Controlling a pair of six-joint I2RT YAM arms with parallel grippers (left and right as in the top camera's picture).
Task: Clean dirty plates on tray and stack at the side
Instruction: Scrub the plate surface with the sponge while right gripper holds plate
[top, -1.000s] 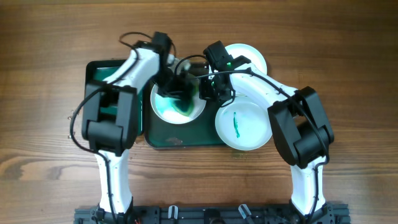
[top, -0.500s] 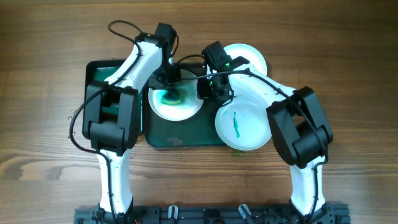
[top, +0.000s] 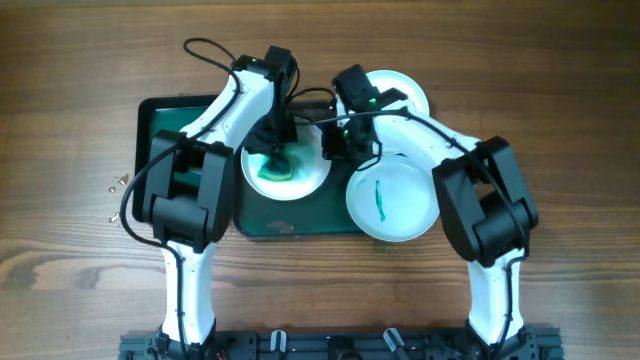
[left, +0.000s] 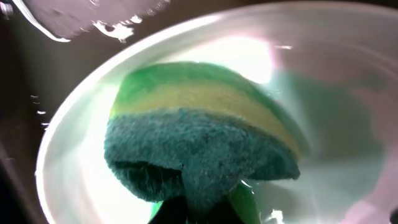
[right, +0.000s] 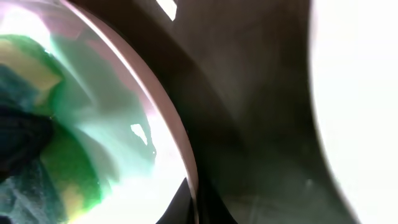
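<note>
Sponge (left: 199, 155) slid left on the plate (top: 300, 186) (green-smeared) in the tray (top: 300, 218), left end effector (top: 277, 150) clamping it.

Smeared plate (top: 306, 182) on tray (top: 300, 220), two plates (top: 400, 215) (top: 408, 92) alongside.

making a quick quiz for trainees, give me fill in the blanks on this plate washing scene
1. The left gripper presses a ___ into the left plate on the tray.
2. The right gripper grips that plate by its ___.
3. The right plate bears a ___ streak.
4. Counting the far plate, there are ___ plates.
Missing: sponge; rim; green; three.
</note>
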